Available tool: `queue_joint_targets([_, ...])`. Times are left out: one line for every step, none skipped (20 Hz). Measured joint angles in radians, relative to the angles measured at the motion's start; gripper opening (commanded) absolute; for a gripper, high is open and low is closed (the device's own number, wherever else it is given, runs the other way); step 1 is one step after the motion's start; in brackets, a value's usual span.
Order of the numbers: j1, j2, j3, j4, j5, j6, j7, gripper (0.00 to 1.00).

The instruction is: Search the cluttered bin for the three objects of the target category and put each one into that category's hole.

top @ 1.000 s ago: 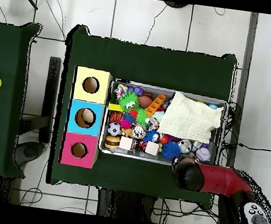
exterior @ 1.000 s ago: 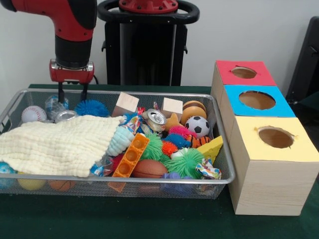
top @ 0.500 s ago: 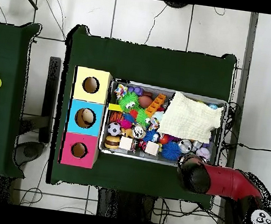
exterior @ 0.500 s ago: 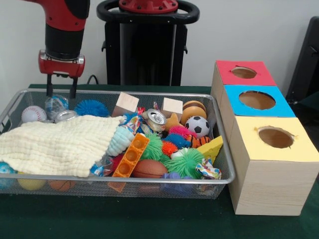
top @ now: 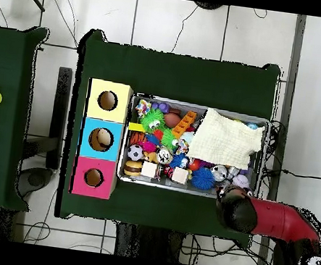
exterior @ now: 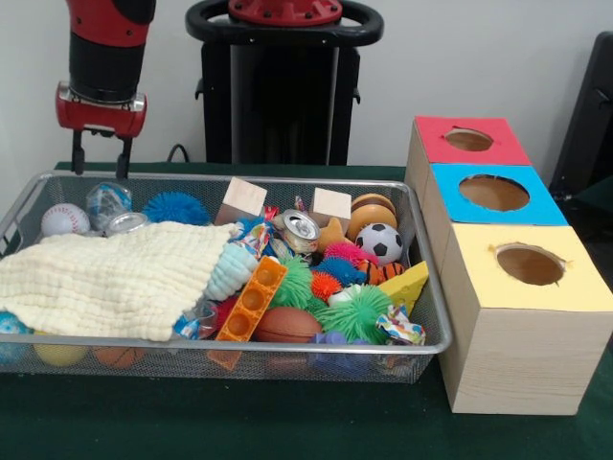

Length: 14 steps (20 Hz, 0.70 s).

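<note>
- Nothing is held by the red and black gripper: its two dark fingers hang parted with only air between them, raised above the rear corner of the silver wire-mesh bin.
- Three holes top the wooden sorting box well off to the gripper's side: the red-topped hole, the blue-topped hole and the yellow-topped hole. The overhead view hints at something pale inside the blue one, though what it is cannot be told.
- Which category is wanted is not given, so I cannot say how many of the three have gone in; judging by the crowded bin, most of the search seems to be left.
- Just below the gripper lie a crinkled clear plastic bottle, a white baseball and a silver can.
- Beyond these a pale yellow quilted cloth covers a large share of the bin and may hide more.
- Farther from the gripper, toward the box, sit a black-and-white mini football, a second silver can, two plain wooden blocks, green spiky rubber balls and an orange plastic brick.
- All of it stands on the green-covered desk.
</note>
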Motion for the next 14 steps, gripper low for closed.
queue_joint_targets([0.0, 0.0, 0.0, 0.0, 0.0, 0.0, 0.0, 1.0])
queue_joint_targets([0.0, 0.0, 0.0, 0.0, 0.0, 0.0, 0.0, 1.0])
queue_joint_targets([0.0, 0.0, 0.0, 0.0, 0.0, 0.0, 0.0, 1.0])
queue_joint_targets([0.0, 0.001, 0.0, -0.001, 0.0, 0.0, 0.0, 1.0])
queue_joint_targets([0.0, 0.004, 0.0, -0.002, 0.0, 0.0, 0.0, 1.0])
queue_joint_targets([0.0, 0.01, 0.0, -0.003, 0.0, 0.0, 0.0, 1.0])
queue_joint_targets([0.0, 0.016, 0.0, -0.004, 0.0, 0.0, 0.0, 1.0])
queue_joint_targets([0.0, 0.022, 0.0, -0.006, 0.0, 0.0, 0.0, 1.0])
queue_joint_targets([0.0, 0.027, 0.0, -0.006, 0.0, 0.0, 0.0, 1.0])
queue_joint_targets([0.0, 0.032, 0.0, -0.007, 0.0, 0.0, 0.0, 1.0])
queue_joint_targets([0.0, 0.051, 0.0, -0.009, 0.0, 0.0, 0.0, 1.0])
queue_joint_targets([0.0, 0.059, 0.0, -0.01, 0.0, 0.0, 0.0, 1.0])
queue_joint_targets([0.0, 0.065, 0.0, -0.011, 0.0, 0.0, 0.0, 1.0])
queue_joint_targets([0.0, 0.073, 0.0, -0.011, 0.0, 0.0, 0.0, 1.0])
